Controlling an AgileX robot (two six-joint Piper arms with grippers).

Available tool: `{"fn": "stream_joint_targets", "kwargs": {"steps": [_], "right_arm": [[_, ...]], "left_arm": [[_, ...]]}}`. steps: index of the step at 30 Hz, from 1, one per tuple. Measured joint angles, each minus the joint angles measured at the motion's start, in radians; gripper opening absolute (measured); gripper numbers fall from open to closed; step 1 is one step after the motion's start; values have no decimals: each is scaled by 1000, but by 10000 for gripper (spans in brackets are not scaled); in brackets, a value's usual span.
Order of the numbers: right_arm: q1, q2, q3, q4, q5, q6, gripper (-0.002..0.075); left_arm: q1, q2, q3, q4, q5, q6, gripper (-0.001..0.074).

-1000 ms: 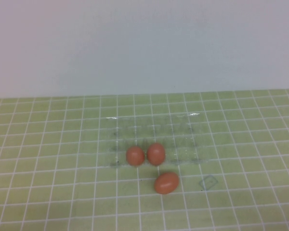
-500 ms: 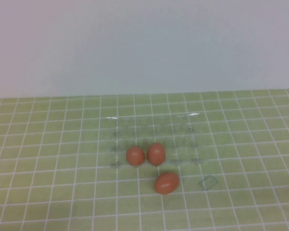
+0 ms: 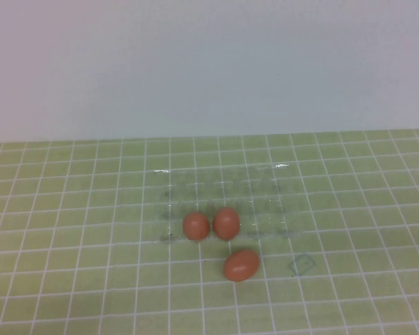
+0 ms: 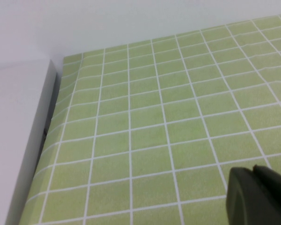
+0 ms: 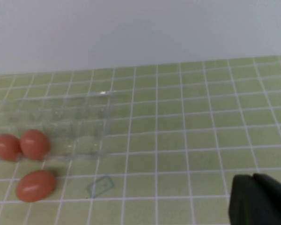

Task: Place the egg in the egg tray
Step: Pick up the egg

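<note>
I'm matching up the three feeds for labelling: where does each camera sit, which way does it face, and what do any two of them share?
High view: raised on the robot's side, angled down at the egg tray and loose egg; no arm shows.
Left wrist view: on the left arm, facing bare green tablecloth; the left gripper shows at the edge.
Right wrist view: on the right arm, facing tray and eggs; the right gripper shows at the edge.
High and right wrist views share tray and eggs.

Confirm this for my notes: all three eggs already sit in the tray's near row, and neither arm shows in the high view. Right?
Not quite. Only two eggs sit in the egg tray; the third egg lies on the table in front of it, as the high view shows. Neither arm shows there. Each wrist view shows only a dark edge of the left gripper and right gripper.
</note>
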Motion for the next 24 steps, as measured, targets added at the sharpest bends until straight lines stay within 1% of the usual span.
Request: {"fn": "stream_joint_targets", "kwargs": {"steps": [3, 4, 8, 11, 15, 19, 22, 24], "right_arm": [[0, 76, -20, 103, 9, -19, -2], [0, 98, -24, 167, 14, -66, -2], [0, 236, -75, 461, 133, -374, -2], [0, 374, -162, 566, 259, -536, -2], [0, 545, -296, 587, 396, -588, -2], [18, 656, -426, 572, 445, -597, -2], [92, 718, -516, 515, 466, -626, -2], [168, 771, -581, 460, 499, -660, -2]], "left_arm": [[0, 0, 0, 0, 2, 0, 0], [0, 0, 0, 0, 2, 0, 0], [0, 0, 0, 0, 2, 0, 0], [0, 1, 0, 0, 2, 0, 0], [0, 1, 0, 0, 2, 0, 0], [0, 1, 0, 0, 2, 0, 0], [0, 1, 0, 0, 2, 0, 0], [0, 1, 0, 0, 2, 0, 0]]}}
